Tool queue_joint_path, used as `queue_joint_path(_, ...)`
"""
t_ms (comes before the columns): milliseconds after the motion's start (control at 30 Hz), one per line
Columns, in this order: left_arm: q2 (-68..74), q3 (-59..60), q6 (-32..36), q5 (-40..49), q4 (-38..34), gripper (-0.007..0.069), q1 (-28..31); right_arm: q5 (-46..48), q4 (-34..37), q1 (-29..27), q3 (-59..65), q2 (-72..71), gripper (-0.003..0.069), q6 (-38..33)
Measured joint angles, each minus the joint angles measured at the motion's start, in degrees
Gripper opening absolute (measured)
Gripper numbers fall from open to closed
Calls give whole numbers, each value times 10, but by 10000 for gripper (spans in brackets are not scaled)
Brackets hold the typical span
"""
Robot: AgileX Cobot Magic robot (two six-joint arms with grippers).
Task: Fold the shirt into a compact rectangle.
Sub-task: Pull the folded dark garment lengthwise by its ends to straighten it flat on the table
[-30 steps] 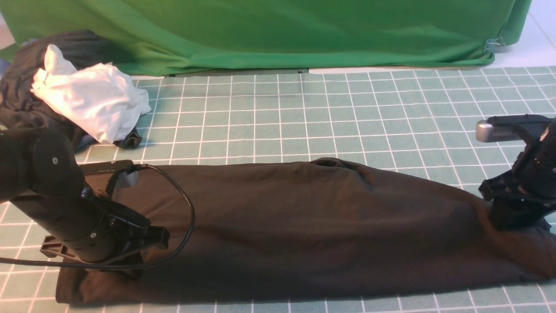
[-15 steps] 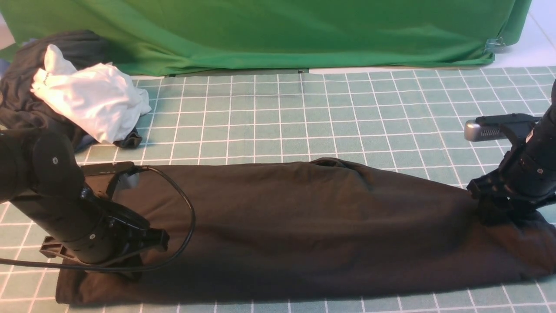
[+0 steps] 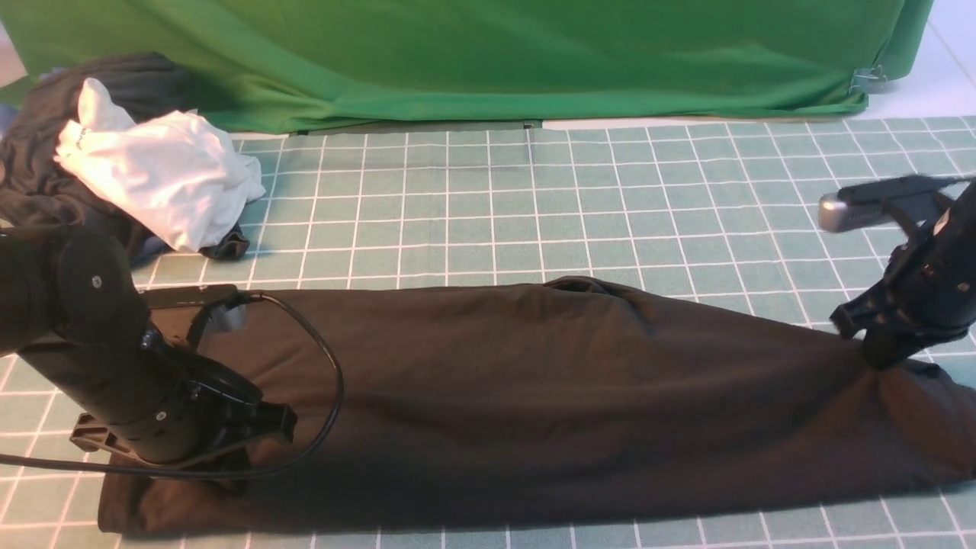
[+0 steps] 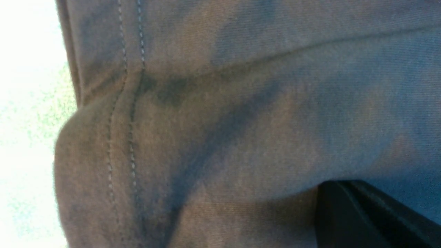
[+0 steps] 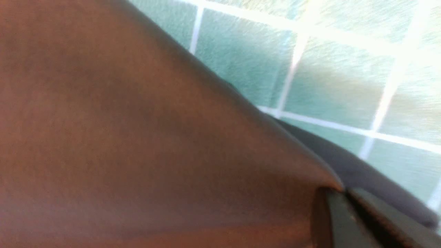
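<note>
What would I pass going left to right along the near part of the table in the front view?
left gripper, shut on one end → shirt, lying long across the mat → right gripper, shut on the other end

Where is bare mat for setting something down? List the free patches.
Free: the mat band between green cloth and shirt, right of the white garment. Crowded: far-left clothes pile; near strip, shirt-covered, left gripper and right gripper at its ends.
</note>
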Motion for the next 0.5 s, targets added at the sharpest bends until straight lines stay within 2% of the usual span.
queue_joint_path(200, 0, 0, 4, 3, 0, 6, 0, 3, -48, -21, -1, -10, 15, 12)
queue_joint_path(433, 0, 0, 10, 8, -1, 6, 0, 23, -52, -39, -1, 15, 18, 25)
queue_joint_path(500, 0, 0, 10, 8, -1, 6, 0, 40, -40, -38, -1, 14, 47, 16)
